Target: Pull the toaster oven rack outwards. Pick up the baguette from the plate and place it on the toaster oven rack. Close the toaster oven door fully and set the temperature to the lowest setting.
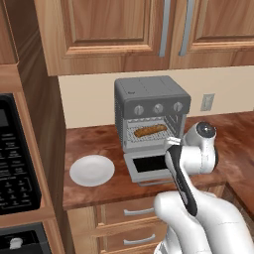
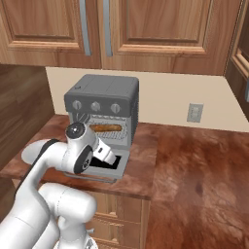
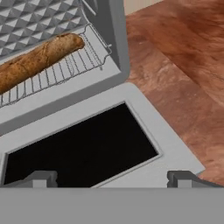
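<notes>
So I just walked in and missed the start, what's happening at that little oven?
The baguette already lies on the rack inside the toaster oven, and the white plate on the counter is bare. The oven door hangs open and flat. The gripper hovers over the door with jaws apart, holding nothing.

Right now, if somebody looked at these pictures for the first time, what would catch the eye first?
First the baguette, golden-brown, lying on the toaster oven rack in the cavity of the toaster oven. Next the toaster oven door, folded down flat on the counter with its dark glass up, and the tool hovering open just above its front edge. To the left of the oven sits the plate, white and bare.
</notes>
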Controlling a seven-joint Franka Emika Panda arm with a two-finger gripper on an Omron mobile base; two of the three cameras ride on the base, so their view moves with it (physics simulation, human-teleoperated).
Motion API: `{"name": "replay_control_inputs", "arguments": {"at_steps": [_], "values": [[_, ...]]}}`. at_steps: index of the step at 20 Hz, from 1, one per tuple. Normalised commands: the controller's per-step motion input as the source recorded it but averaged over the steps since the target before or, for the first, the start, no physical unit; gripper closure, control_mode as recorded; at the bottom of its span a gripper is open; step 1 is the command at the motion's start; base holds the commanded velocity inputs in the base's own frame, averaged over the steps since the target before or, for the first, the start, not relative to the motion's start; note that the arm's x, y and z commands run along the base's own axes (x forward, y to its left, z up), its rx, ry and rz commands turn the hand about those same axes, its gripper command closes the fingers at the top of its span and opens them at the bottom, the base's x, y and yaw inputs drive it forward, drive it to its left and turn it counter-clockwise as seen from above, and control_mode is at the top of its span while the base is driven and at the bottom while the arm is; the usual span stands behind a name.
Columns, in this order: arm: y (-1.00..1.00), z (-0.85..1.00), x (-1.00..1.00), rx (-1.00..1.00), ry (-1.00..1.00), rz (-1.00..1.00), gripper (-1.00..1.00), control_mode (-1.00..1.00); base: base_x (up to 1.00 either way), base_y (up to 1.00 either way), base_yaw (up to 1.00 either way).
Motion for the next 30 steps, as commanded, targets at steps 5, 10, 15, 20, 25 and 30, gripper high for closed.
{"name": "replay_control_inputs", "arguments": {"at_steps": [5,10,15,20,25,30], "values": [[0.00,0.00,0.00,0.00,0.00,0.00,-1.00,-1.00,0.00,0.00,0.00],[0.00,0.00,0.00,0.00,0.00,0.00,-1.00,-1.00,0.00,0.00,0.00],[-0.66,-0.06,0.00,0.06,0.00,0.10,-1.00,-1.00,0.00,0.00,0.00],[-0.99,-0.01,-0.19,0.06,-0.02,0.45,-1.00,-1.00,0.00,0.00,0.00],[-0.75,-0.16,-0.26,0.00,0.00,0.61,-1.00,-1.00,0.00,0.00,0.00],[-0.27,-0.06,-0.03,0.00,0.01,0.40,-1.00,-1.00,0.00,0.00,0.00]]}}
